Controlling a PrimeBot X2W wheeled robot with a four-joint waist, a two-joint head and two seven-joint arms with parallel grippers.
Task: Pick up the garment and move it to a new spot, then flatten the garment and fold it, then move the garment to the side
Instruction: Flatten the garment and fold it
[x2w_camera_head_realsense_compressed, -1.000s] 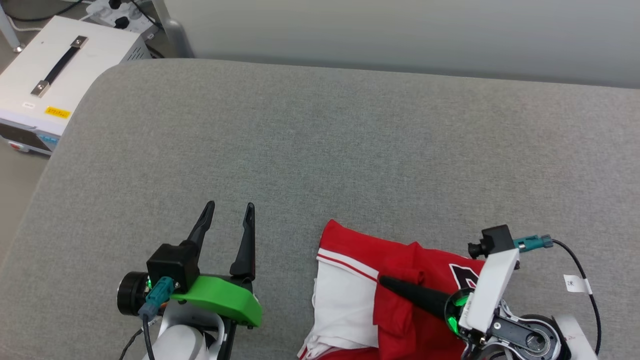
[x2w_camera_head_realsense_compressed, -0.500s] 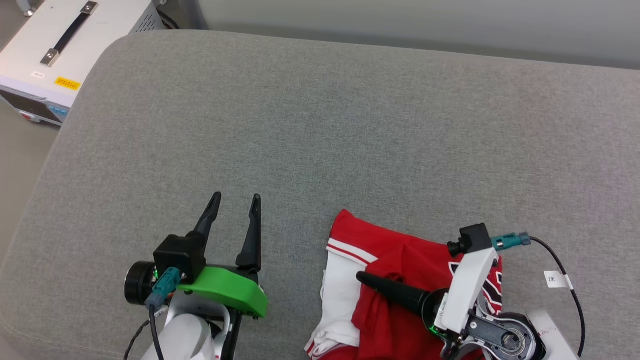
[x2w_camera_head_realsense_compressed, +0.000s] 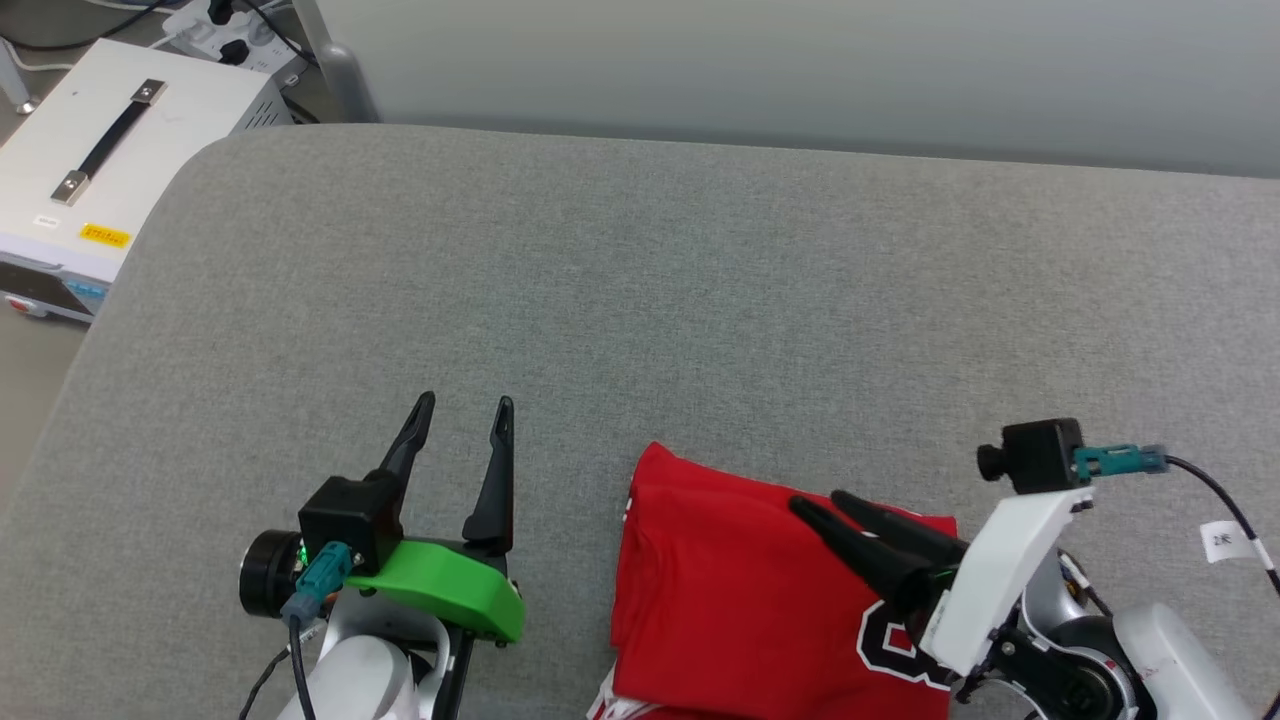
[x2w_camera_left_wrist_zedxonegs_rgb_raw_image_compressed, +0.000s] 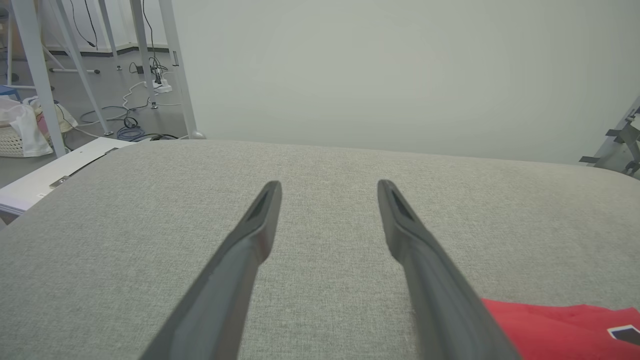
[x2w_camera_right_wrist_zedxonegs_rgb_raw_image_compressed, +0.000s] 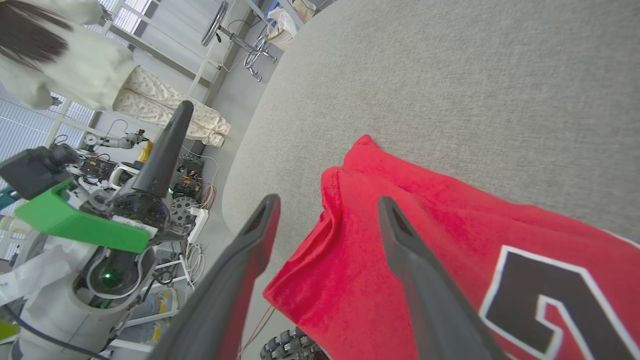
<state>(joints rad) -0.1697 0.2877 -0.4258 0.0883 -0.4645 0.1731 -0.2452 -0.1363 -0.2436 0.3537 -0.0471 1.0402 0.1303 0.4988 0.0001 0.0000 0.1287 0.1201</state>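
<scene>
The garment (x2w_camera_head_realsense_compressed: 740, 600) lies as a red folded bundle at the near edge of the grey padded surface (x2w_camera_head_realsense_compressed: 640, 300), a black white-outlined numeral on its right part. My right gripper (x2w_camera_head_realsense_compressed: 820, 502) hovers over its top edge, open, nothing between the fingers. In the right wrist view the open right gripper (x2w_camera_right_wrist_zedxonegs_rgb_raw_image_compressed: 328, 200) frames the garment (x2w_camera_right_wrist_zedxonegs_rgb_raw_image_compressed: 425, 260) and its left corner. To the garment's left my left gripper (x2w_camera_head_realsense_compressed: 466, 402) is open over bare fabric. The left wrist view has the left gripper (x2w_camera_left_wrist_zedxonegs_rgb_raw_image_compressed: 328, 186) open too, with the garment (x2w_camera_left_wrist_zedxonegs_rgb_raw_image_compressed: 550, 325) at the lower right.
A white case with a black handle (x2w_camera_head_realsense_compressed: 110, 150) stands beyond the rounded left corner of the surface, a power strip (x2w_camera_head_realsense_compressed: 225, 25) behind it. A person in pale clothes (x2w_camera_right_wrist_zedxonegs_rgb_raw_image_compressed: 60, 65) stands off to the side. A plain wall runs along the far edge.
My right gripper has opened and let go of the garment. The flap it held now lies over the white panel, leaving a red top face. The head camera shifted.
</scene>
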